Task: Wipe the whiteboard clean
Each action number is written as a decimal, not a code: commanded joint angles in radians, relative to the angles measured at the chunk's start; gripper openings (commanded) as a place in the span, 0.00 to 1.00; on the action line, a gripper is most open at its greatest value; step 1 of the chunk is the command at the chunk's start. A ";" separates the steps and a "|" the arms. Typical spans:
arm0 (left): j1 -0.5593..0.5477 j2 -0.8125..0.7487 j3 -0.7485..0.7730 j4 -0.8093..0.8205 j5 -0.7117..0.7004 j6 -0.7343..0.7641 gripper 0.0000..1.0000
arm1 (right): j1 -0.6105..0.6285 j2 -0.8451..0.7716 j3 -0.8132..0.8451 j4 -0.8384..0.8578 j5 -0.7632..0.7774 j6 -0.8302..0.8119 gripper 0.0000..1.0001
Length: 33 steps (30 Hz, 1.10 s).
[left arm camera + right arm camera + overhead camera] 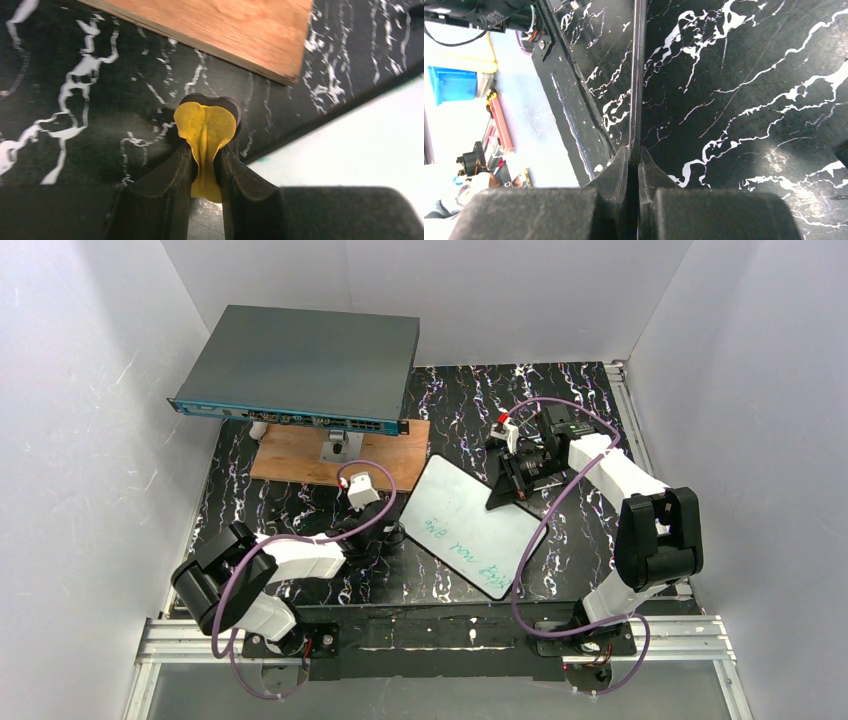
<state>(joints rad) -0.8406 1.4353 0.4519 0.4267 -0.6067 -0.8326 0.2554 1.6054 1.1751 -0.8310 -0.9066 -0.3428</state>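
The whiteboard [470, 525] lies tilted in the middle of the black marbled table, with green handwriting on its lower half. My left gripper [388, 536] is at its left edge, shut on a yellow eraser pad [206, 122] with a black back. The pad sticks out past the fingertips [182, 160], just off the board's white face [350, 140]. My right gripper [503, 492] is at the board's upper right edge. In the right wrist view, the right gripper [634, 155] is shut on that thin edge [638, 75], seen end-on.
A large grey box with a blue front [300, 365] stands at the back left, over a brown wooden plank [320, 455] [215, 30]. White walls close in three sides. A metal rail [440, 635] runs along the near edge.
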 commanded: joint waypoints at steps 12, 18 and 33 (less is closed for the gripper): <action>0.041 -0.436 -0.108 -0.129 0.093 0.133 0.00 | 0.028 -0.036 0.006 0.007 -0.109 -0.073 0.01; 0.041 -0.547 -0.151 -0.056 0.257 0.148 0.00 | 0.029 -0.027 0.003 0.010 -0.106 -0.073 0.01; 0.039 -0.173 -0.089 0.150 0.154 -0.112 0.00 | 0.028 -0.023 0.003 0.006 -0.123 -0.074 0.01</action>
<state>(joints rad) -0.8043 1.2266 0.3283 0.5396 -0.3485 -0.8509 0.2817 1.6054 1.1702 -0.8371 -0.9470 -0.3840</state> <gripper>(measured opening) 0.214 0.085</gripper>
